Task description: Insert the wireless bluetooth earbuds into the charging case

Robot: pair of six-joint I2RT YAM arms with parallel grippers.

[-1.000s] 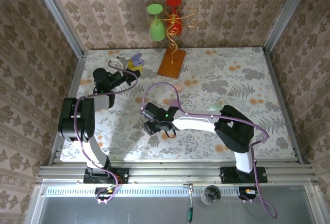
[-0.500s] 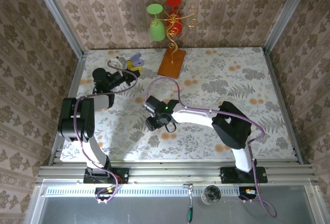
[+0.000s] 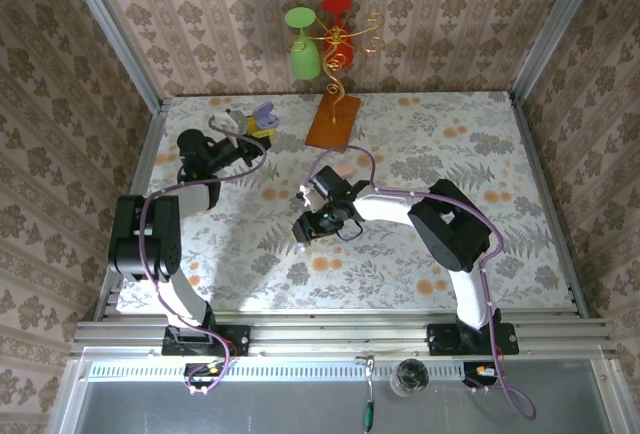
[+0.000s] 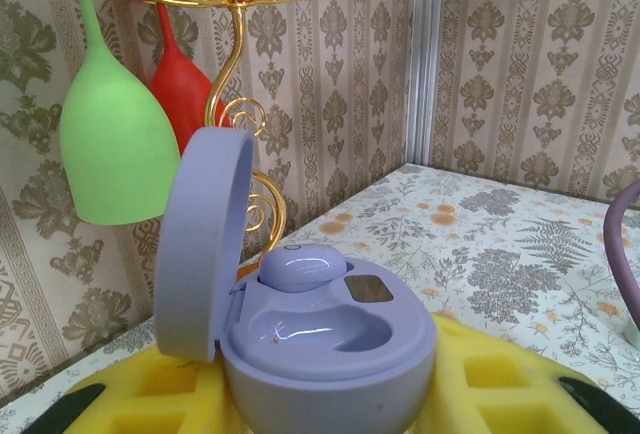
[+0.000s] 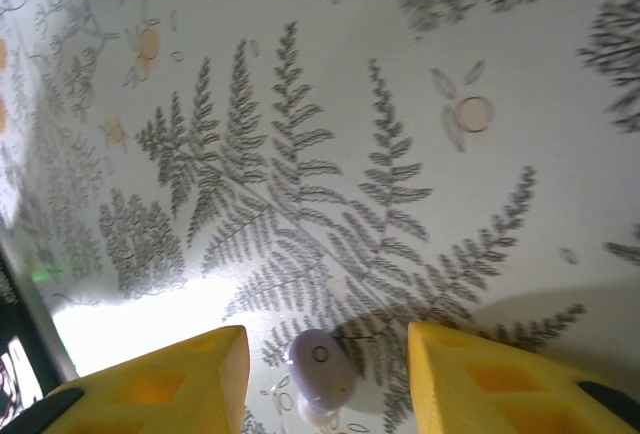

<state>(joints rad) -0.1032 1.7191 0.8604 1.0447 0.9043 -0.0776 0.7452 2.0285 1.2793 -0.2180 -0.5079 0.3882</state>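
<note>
bud (image 5: 320, 366) lies on the cloth (image 5: 400, 104), bottom centre of the right wrist view, between the right gripper (image 5: 325, 338) fingers (image 5: 170, 384) and a bit closer to the left-of-frame one. jaws part open, touching nothing, nothing held. the bud's long axis runs roughly up-down in frame, across the closing line, so they'd pinch its narrow width. right arm is nearer. left gripper (image 3: 252, 126), upper left of the top view, looks clamped on the open case (image 4: 330, 384); seated bud (image 4: 300, 264) in the back, front slot (image 4: 320, 334) free.
</note>
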